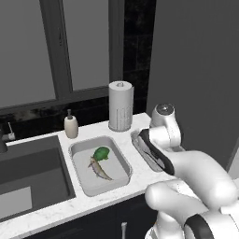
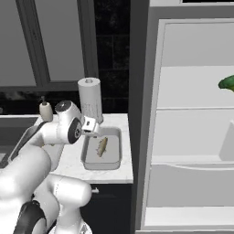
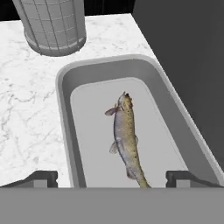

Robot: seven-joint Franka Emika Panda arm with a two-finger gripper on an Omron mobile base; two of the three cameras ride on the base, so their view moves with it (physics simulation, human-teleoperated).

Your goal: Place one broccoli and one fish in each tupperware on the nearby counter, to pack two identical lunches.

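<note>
While the pincer (image 3: 112, 178) hangs spread over the right-hand tray, these are the bearings that matter:

Pincer: tips wide apart and holding nothing, one to each side of the fish's tail in the hand view.

Right tray (image 3: 65, 131): at the surface's right end, near the tall grey panel; it holds one fish (image 3: 126, 139) and no broccoli.

Fish axis: along the tray's length, head toward the paper-towel roll (image 3: 52, 26) at the back edge, tail toward the front edge, directly below the pincer.

Left tray (image 1: 122, 161): beside the sink (image 1: 28, 172), already holding a fish (image 1: 99, 169) and a broccoli (image 1: 101, 153) touching at the fish's head end.

Surface (image 3: 30, 105): white marble, carrying both trays, the roll and a soap bottle (image 1: 71, 126).

Missing piece: a green broccoli (image 2: 227, 83) sits on a shelf of the open cabinet to the right in the right base view, well apart from the pincer.

Judgement: the right lunch lacks only broccoli, but the next reach probably goes downward, onto the fish in the right tray.
</note>
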